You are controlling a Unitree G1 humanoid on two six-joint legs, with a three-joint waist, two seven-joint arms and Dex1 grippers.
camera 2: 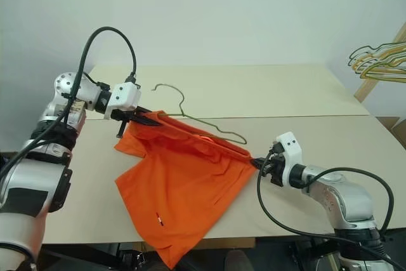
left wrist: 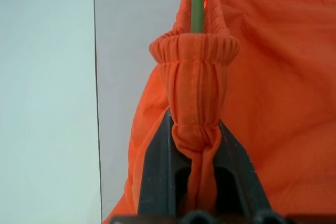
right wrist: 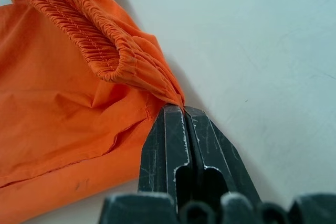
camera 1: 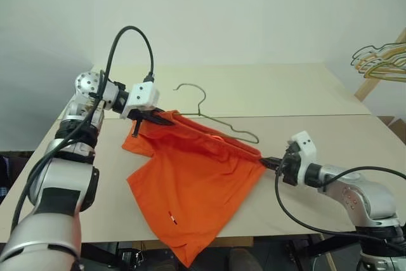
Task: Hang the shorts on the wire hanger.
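Plainly, one pair of shorts [camera 1: 190, 188] is stretched over one wire hanger [camera 1: 216, 118], its waistband pinched by left gripper [left wrist: 195, 129] and right gripper [right wrist: 184, 109]

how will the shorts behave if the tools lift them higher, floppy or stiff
Probably floppy: the shorts sag from the waistband stretched between the left tool and right tool, and their lower part drapes over the table edge. Likely light, since small pinches of bunched cloth hold them. The hanger threaded through the waistband may slip as the cloth shifts.
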